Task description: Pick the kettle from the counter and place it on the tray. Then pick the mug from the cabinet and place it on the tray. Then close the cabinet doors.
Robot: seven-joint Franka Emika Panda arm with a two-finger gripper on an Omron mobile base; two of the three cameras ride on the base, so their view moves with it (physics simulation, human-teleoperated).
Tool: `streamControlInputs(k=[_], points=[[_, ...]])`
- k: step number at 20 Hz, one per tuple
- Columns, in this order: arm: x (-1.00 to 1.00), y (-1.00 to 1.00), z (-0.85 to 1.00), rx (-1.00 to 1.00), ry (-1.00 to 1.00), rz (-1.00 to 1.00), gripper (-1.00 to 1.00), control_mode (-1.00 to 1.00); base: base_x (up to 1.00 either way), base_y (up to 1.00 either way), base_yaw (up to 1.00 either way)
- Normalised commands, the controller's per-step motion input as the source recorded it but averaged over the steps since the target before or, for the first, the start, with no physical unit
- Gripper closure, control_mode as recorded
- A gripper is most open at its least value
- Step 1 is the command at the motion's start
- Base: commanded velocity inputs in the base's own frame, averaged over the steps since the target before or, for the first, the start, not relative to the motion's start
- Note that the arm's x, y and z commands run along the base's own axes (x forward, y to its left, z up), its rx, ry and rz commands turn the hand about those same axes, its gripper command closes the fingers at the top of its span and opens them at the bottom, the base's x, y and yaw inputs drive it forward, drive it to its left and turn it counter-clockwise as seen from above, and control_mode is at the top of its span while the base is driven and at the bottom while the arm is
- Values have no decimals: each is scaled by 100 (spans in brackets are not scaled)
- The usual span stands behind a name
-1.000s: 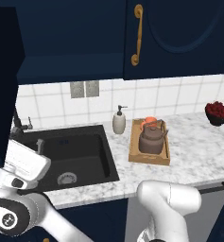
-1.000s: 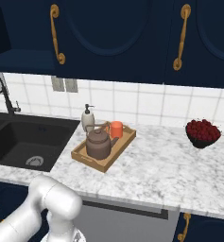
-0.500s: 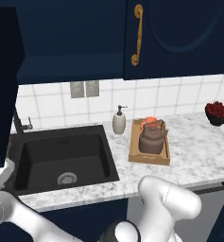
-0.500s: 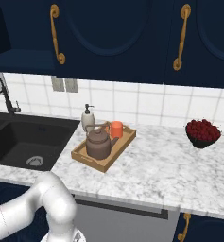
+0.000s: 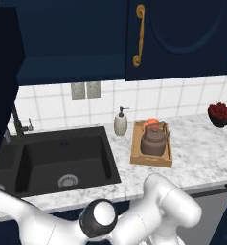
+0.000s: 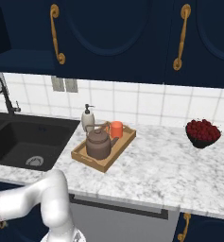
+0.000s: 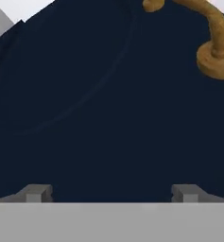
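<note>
The dark bronze kettle [image 5: 153, 140] [image 6: 98, 143] stands on the wooden tray [image 5: 135, 143] [image 6: 126, 140] on the marble counter [image 5: 201, 148] [image 6: 156, 170]. The orange-red mug [image 5: 152, 122] [image 6: 116, 129] sits on the tray just behind the kettle. Above, a navy cabinet door [image 5: 182, 38] [image 6: 113, 33] with a brass handle is shut. A dark navy panel [image 5: 5, 95] stands out along the left edge and looks like a swung-out door. In the hand view my gripper [image 7: 111, 194] is open and empty, close to a navy door [image 7: 99, 104] with a brass handle end [image 7: 216, 56].
A black sink [image 5: 62, 160] [image 6: 23, 142] with a faucet [image 5: 19, 125] lies left of the tray. A cream soap dispenser [image 5: 120, 123] [image 6: 88, 119] stands beside the tray. A dark bowl of red fruit [image 5: 222, 114] [image 6: 202, 133] sits at the right. My white arm [image 5: 148, 215] [image 6: 38, 198] fills the foreground.
The hand has dropped out of the left base view from above the sink's left side. The arm has swung low across the foreground. Kettle, mug and tray have not moved.
</note>
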Motion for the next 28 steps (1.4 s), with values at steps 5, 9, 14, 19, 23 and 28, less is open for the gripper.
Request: streamControlInputs(k=[5,9,14,19,23,28], points=[[0,-58,48,17,14,-25,-100,-100,0,0,0],[0,-80,49,16,6,-15,-100,-100,0,0,0],[0,-96,28,15,-3,-4,-100,-100,0,0,0],[1,-100,16,18,-7,0,-100,-100,0,0,0],[25,-100,14,22,-6,2,-100,-100,0,0,0],[53,-100,13,24,-11,18,-100,-100,0,0,0]])
